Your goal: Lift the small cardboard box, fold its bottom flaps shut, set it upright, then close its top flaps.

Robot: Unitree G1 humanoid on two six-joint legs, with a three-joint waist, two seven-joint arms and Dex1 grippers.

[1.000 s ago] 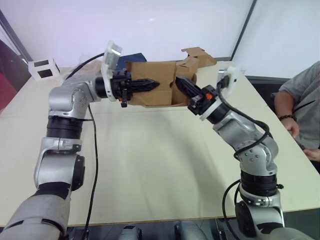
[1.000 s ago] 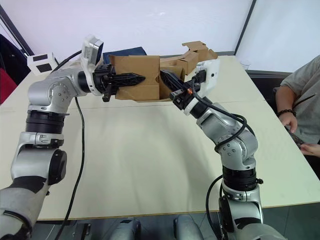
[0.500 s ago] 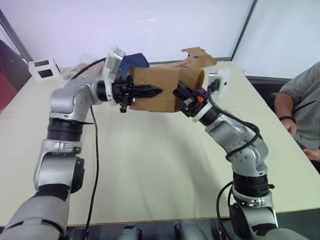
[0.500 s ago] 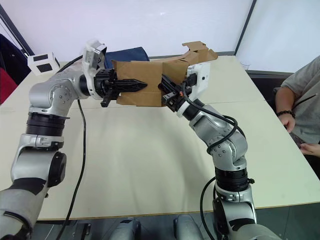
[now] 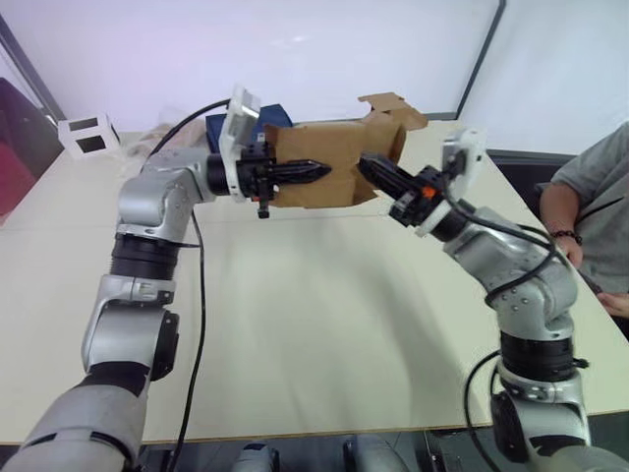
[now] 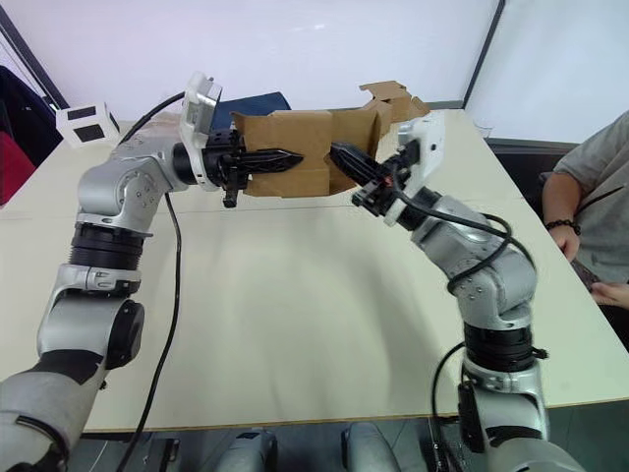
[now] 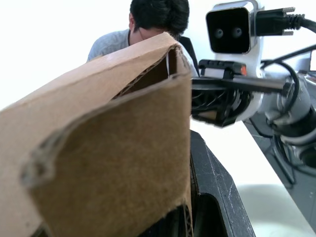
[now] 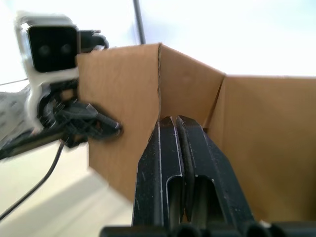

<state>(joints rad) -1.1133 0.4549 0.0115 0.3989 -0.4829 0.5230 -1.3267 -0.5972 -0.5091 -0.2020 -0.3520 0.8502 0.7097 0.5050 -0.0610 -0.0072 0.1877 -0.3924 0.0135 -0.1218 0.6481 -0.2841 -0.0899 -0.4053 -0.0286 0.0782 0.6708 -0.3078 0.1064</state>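
The left gripper [image 5: 313,173] pinches a wall of the small plain brown cardboard box [image 5: 329,177] — held above the cream table [image 5: 295,315], long axis running sideways. At the box's right end, the right gripper [image 5: 371,167] points in, fingers pressed together.

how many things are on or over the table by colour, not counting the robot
brown: 2, plain brown cardboard box held up, brown cardboard piece behind it
dark blue: 1, dark blue item
white: 1, small white block with dark faces
clear: 1, plastic bag beside the white block
total: 5
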